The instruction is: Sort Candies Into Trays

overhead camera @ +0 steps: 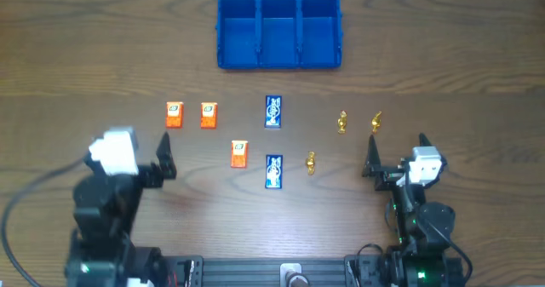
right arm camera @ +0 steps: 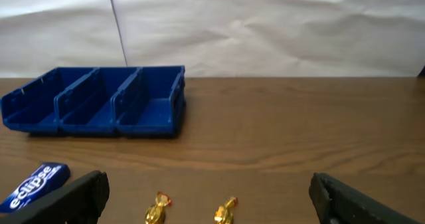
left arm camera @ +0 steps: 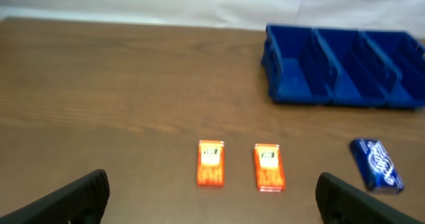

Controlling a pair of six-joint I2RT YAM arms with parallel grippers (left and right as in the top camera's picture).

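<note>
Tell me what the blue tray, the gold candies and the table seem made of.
The blue tray: likely moulded plastic, uniform colour, slight sheen. The gold candies: seemingly foil wrappers, shiny, twisted ends. The table: wood or wood-look laminate, visible grain.

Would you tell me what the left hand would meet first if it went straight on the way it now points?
Probably the far part of the table or the white backdrop, passing above the orange candies; depth is hard to judge.

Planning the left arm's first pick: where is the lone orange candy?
Top view: the lone orange candy lies left of centre, just left of the lower blue candy, below-right of the nearer upper orange candy.
</note>
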